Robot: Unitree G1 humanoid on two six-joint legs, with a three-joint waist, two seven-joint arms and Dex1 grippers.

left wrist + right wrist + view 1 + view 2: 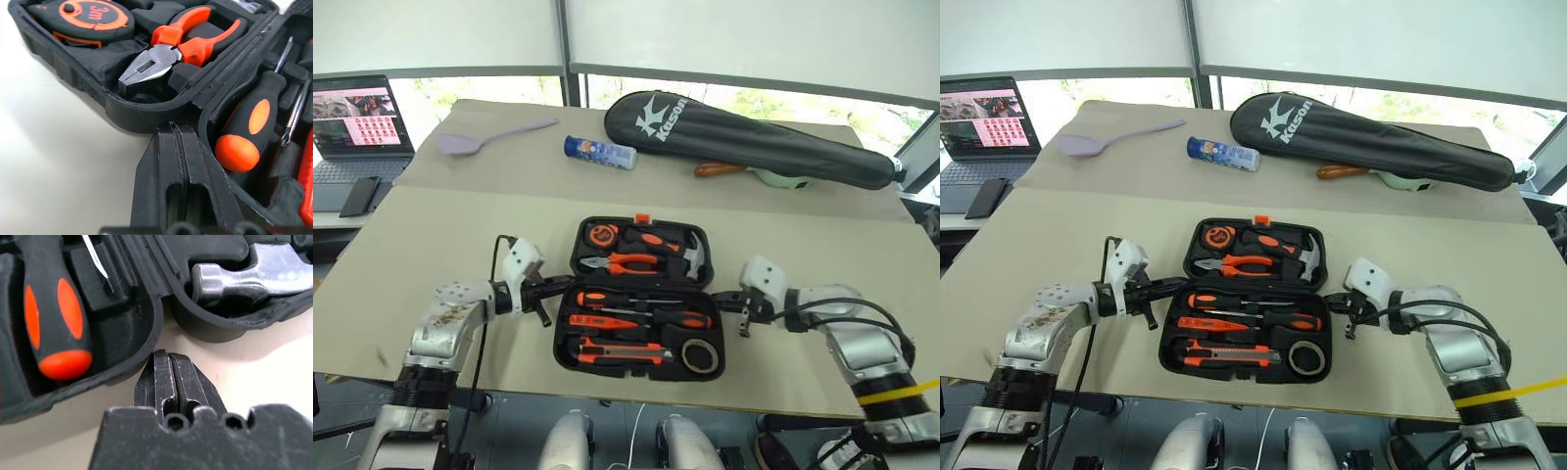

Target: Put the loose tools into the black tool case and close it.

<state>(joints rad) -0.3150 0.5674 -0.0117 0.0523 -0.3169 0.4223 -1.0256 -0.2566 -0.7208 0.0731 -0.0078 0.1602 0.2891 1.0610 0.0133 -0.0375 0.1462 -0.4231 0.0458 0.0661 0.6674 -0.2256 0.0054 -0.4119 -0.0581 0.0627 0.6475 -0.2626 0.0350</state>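
The rectangular black plastic hinged tool case (pixel 641 299) lies wide open on the tan cardboard-covered table (pixel 440 235), tools in their slots. The left gripper (pixel 544 294) and right gripper (pixel 742 311), fingers pinched together and empty, flank its hinge ends. Further off lies a long black racket bag (pixel 744 137).

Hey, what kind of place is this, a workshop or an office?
Probably an office or lab: a cardboard-covered table by large windows, an open laptop on a side desk, and an open tool case set out on the table.
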